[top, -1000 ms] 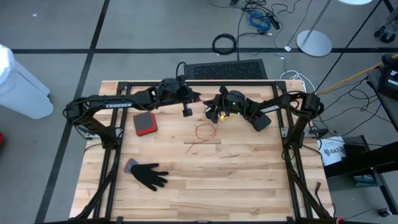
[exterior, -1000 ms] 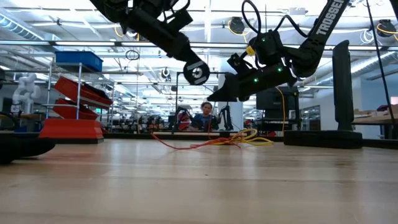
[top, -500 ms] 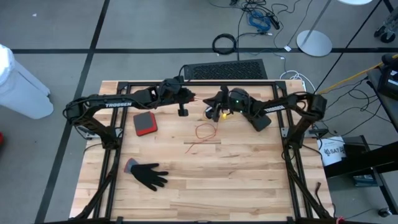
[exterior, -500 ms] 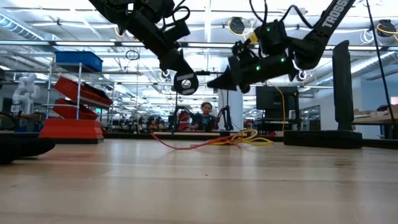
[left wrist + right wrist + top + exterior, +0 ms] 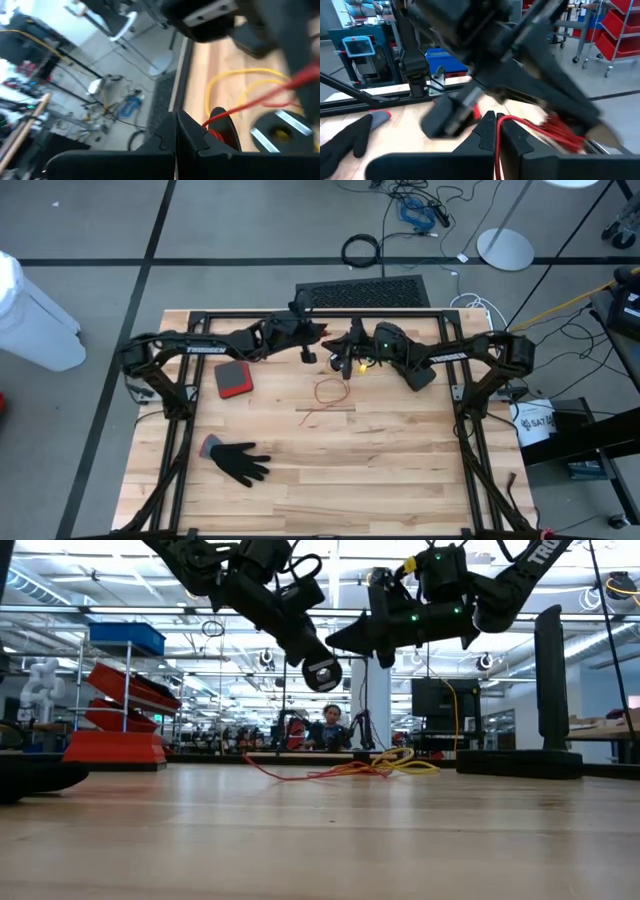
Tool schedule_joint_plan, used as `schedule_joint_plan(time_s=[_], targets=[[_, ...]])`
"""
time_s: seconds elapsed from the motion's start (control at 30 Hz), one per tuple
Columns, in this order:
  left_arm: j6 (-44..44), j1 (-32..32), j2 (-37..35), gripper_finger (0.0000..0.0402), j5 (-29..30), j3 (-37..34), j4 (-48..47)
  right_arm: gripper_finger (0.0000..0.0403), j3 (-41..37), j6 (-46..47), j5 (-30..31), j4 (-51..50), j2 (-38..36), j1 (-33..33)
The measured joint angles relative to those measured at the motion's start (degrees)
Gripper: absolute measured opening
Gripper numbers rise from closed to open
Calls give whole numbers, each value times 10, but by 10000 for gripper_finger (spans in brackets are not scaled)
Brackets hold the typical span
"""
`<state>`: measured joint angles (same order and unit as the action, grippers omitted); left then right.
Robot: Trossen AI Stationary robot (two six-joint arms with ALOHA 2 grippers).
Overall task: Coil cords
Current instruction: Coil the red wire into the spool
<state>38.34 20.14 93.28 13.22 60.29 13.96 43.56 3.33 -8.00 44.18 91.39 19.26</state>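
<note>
Pale wood planks make up the table [image 5: 330, 470], ringed by a dark frame, with a grey floor and a big hall of shelving beyond it. Both arms meet over the far middle of the table, well above the wood. The left gripper [image 5: 322, 340] has its fingers pressed together on a thin red cord [image 5: 555, 131]; in the left wrist view the red strand runs to a coil wound round the fingers, beside the closed tips. The right gripper [image 5: 337, 348] faces it from the right, just beside it, and its fingers are also pinched on the same red cord, which comes up between them in the right wrist view. Below the grippers, a loop of that cord lies on the wood near the table's middle. A yellow cord [image 5: 235, 82] lies loosely looped on the table near the right gripper. To the left sit a grey-topped pad [image 5: 234, 379] with red sides and, nearer, a black glove [image 5: 240, 462].
</note>
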Motion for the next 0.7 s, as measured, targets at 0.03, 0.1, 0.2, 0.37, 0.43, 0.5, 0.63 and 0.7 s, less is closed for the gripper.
schedule_joint_plan(time_s=[0.03,0.1,0.2,0.37,0.43,0.5,0.63,0.7], targets=[[0,-1,4,0,10,0,17,0,1,-2,6,0,0,-3],[0,-4,8,0,21,0,47,0,1,-9,19,0,0,-8],[-5,-4,8,0,23,0,88,0,1,-13,30,1,0,-10],[-16,-5,8,0,10,0,131,0,1,-38,51,3,0,-14],[-26,-5,8,0,-6,0,133,0,1,-57,49,6,1,-14],[-44,-5,8,0,-17,0,137,0,1,-73,50,7,1,-14],[-76,-7,8,0,-32,0,145,0,1,-89,52,11,1,-14],[-90,-8,8,0,-43,0,150,0,1,-90,53,12,1,-14]])
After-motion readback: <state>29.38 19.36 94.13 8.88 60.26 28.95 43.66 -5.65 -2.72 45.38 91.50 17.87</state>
